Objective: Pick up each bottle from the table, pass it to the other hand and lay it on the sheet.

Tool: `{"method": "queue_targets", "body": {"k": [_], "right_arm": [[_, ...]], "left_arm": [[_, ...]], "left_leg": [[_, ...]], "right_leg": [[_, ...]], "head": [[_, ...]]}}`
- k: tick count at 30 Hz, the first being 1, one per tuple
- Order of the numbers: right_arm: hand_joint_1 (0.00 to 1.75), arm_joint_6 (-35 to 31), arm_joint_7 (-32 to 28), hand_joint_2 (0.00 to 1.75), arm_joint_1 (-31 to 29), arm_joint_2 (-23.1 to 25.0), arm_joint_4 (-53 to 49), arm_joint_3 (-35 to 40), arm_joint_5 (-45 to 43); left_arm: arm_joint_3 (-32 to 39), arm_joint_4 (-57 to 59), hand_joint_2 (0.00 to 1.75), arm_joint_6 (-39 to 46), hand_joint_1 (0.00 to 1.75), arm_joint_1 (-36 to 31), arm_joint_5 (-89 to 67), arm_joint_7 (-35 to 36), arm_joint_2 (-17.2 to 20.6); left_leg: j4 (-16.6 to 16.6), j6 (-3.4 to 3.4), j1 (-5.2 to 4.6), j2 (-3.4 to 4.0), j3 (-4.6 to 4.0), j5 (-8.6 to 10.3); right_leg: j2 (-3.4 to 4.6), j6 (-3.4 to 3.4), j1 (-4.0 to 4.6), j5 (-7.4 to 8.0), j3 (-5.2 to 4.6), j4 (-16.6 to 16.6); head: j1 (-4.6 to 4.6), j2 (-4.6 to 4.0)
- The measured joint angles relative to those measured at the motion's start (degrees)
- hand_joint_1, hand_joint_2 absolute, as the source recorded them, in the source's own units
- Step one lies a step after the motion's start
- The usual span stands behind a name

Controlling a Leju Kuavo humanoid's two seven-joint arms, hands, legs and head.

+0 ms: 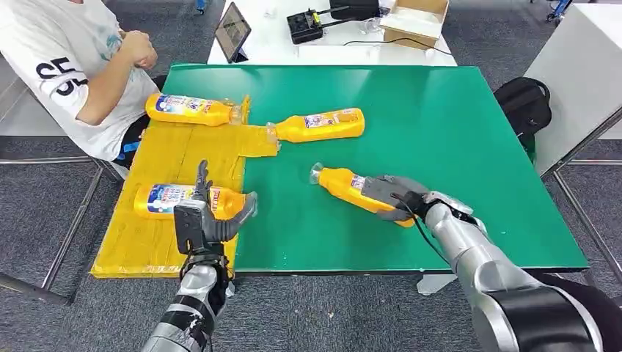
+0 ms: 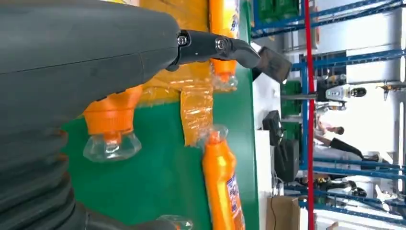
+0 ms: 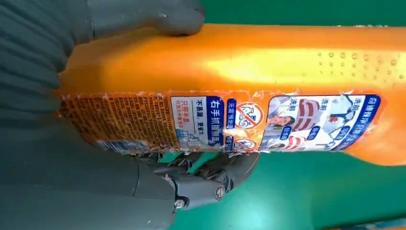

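Several orange bottles lie on their sides. My right hand point(image 1: 396, 196) grips the base half of one bottle point(image 1: 341, 183) on the green table point(image 1: 455, 132), cap pointing far left; up close its thumb and fingers point(image 3: 210, 177) clasp the labelled body point(image 3: 239, 67). My left hand point(image 1: 209, 220) is open, fingers spread, just at the neck of a bottle point(image 1: 165, 199) lying on the yellow sheet point(image 1: 147, 242); that neck point(image 2: 112, 115) shows beyond the hand point(image 2: 72, 52). Another bottle point(image 1: 191, 108) lies at the sheet's far end. One more bottle point(image 1: 319, 125) rests on the green, cap at the sheet's edge.
A person point(image 1: 66, 66) sits at the far left corner beside the sheet. Beyond the green table a white table point(image 1: 293, 51) carries a tablet point(image 1: 232, 31), black devices and a cardboard box point(image 1: 414, 22). A black bag point(image 1: 522, 103) lies on the floor at right.
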Motion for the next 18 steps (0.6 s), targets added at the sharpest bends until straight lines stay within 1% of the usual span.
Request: {"method": "queue_targets", "body": {"k": [2,3,4,6,7,8,10,12,15,18], "right_arm": [[1.69,0.11,0.00,1.75,0.00,-0.11,0.02,0.02,-0.02],[1.75,0.11,0.00,1.75,0.00,-0.11,0.02,0.02,-0.02],[1.71,0.28,-0.02,1.75,0.00,-0.15,0.06,0.02,0.00],[1.71,0.66,-0.02,1.75,-0.07,-0.24,0.15,0.02,-0.02],[1.75,0.85,-0.06,1.75,-0.09,-0.44,0.22,0.02,-0.02],[1.75,1.88,-0.37,1.75,-0.16,-1.04,0.46,0.13,-0.15],[1.75,1.86,-1.11,1.75,0.00,-1.53,0.61,0.63,-0.37],[1.75,-0.08,-1.53,1.75,0.54,-1.44,0.61,0.81,-0.96],[1.75,-5.67,-3.10,1.75,1.99,-0.56,0.59,0.83,-2.49],[1.75,-7.06,-3.47,1.75,2.57,-0.02,0.55,0.83,-2.84]], "left_arm": [[0.00,0.08,1.75,-0.02,0.00,-0.03,0.00,0.00,-0.02],[0.00,0.08,1.75,-0.02,0.00,-0.03,0.00,0.00,-0.02],[0.00,0.11,1.75,-0.04,0.00,-0.05,0.02,0.00,-0.02],[0.00,0.28,1.75,-0.18,0.00,-0.12,0.02,0.00,-0.07],[-0.02,0.42,1.75,-0.24,0.00,-0.18,0.02,0.00,-0.07],[-0.15,1.07,1.75,-0.44,0.00,-0.39,0.09,0.00,-0.20],[-0.37,1.70,1.75,-0.48,0.00,-0.49,0.16,0.00,-0.33],[-0.42,1.94,1.75,-0.37,0.00,-0.51,0.18,0.00,-0.39],[-0.42,1.99,1.75,0.09,0.00,-0.50,0.26,0.00,-0.44],[-0.42,1.99,1.75,0.20,0.00,-0.50,0.59,0.00,-0.50]], "left_leg": [[0.00,0.00,0.00,0.00,0.00,0.00],[0.00,0.00,0.00,0.00,0.00,0.00],[0.00,0.00,0.00,0.00,0.00,0.00],[0.00,0.00,0.00,0.00,0.00,0.00],[0.00,0.00,0.00,0.00,0.00,0.00],[0.00,0.00,0.00,0.01,0.01,0.00],[0.00,0.00,0.00,0.01,0.05,0.00],[0.00,0.00,0.01,0.02,0.08,0.00],[-0.01,-0.02,0.02,0.08,0.16,-0.03],[-0.01,-0.06,0.02,0.14,0.26,-0.07]], "right_leg": [[0.00,0.00,0.00,0.00,0.00,0.00],[0.00,0.00,0.00,0.00,0.00,0.00],[0.00,0.00,0.00,0.00,0.01,0.00],[0.00,0.00,0.00,0.00,0.00,0.00],[0.00,0.00,0.00,0.00,0.01,-0.01],[0.01,0.00,0.00,0.00,0.01,-0.01],[0.01,0.00,0.00,0.00,0.03,-0.01],[0.01,0.00,0.01,0.00,0.11,-0.01],[0.03,-0.01,0.03,0.01,0.14,0.00],[0.07,-0.03,0.03,0.02,0.15,-0.02]], "head": [[0.00,0.00],[0.00,0.00],[0.00,0.00],[0.00,0.00],[0.02,0.00],[0.00,0.00],[0.00,0.00],[0.00,0.00],[0.00,0.00],[0.00,0.00]]}}
